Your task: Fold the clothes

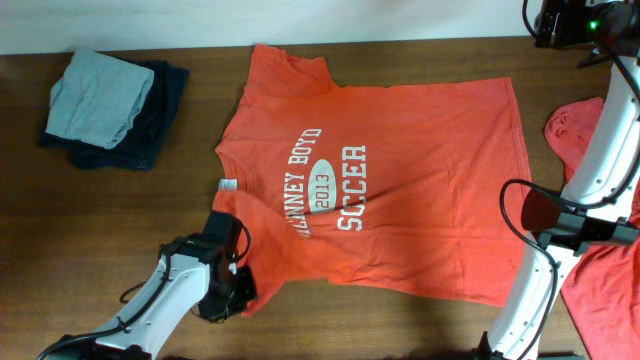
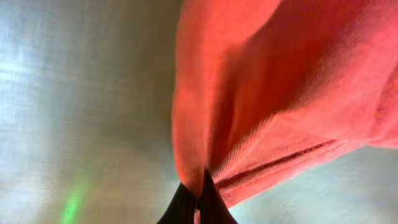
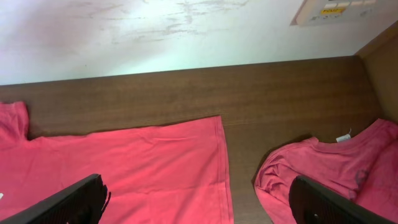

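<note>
An orange-red T-shirt (image 1: 400,180) with white "BOYD 2013 SOCCER" print lies spread flat on the table, collar to the left with a white neck label (image 1: 228,185). My left gripper (image 1: 240,285) is at its near sleeve. In the left wrist view the gripper (image 2: 200,182) is shut, pinching a fold of the T-shirt's cloth (image 2: 280,93). A second orange-red T-shirt (image 1: 590,140) lies crumpled at the right. My right gripper (image 3: 196,193) is open and holds nothing, above the spread T-shirt's hem (image 3: 221,162), with the crumpled T-shirt (image 3: 323,168) to its right.
A pale grey-green folded garment (image 1: 98,95) lies on a dark navy one (image 1: 155,125) at the back left. The right arm (image 1: 605,140) stands over the table's right side. A wall (image 3: 186,31) runs behind the table's far edge.
</note>
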